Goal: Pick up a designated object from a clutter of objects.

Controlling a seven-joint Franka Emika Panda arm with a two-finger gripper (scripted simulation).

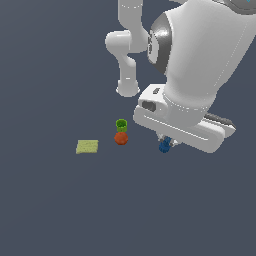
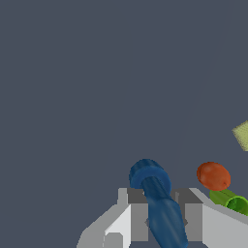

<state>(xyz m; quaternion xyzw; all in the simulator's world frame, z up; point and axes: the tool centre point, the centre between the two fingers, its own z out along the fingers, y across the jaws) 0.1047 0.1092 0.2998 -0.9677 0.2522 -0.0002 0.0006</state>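
Note:
The dark blue lumpy object (image 1: 164,146) sits between my gripper's fingers under the hand at the exterior view's right of the clutter. In the wrist view the dark blue object (image 2: 150,177) runs between the two grey fingers (image 2: 138,208) and its rounded end sticks out past them. My gripper (image 1: 166,142) (image 2: 161,196) is shut on it. The orange-red ball (image 1: 121,138) (image 2: 213,175) and the green cup (image 1: 121,123) (image 2: 231,201) stand close together apart from the gripper. The flat yellow-green square (image 1: 87,146) (image 2: 242,134) lies farthest off.
The arm's white base (image 1: 128,89) stands behind the green cup. The large white arm links (image 1: 200,65) fill the upper right of the exterior view. The floor is plain dark grey.

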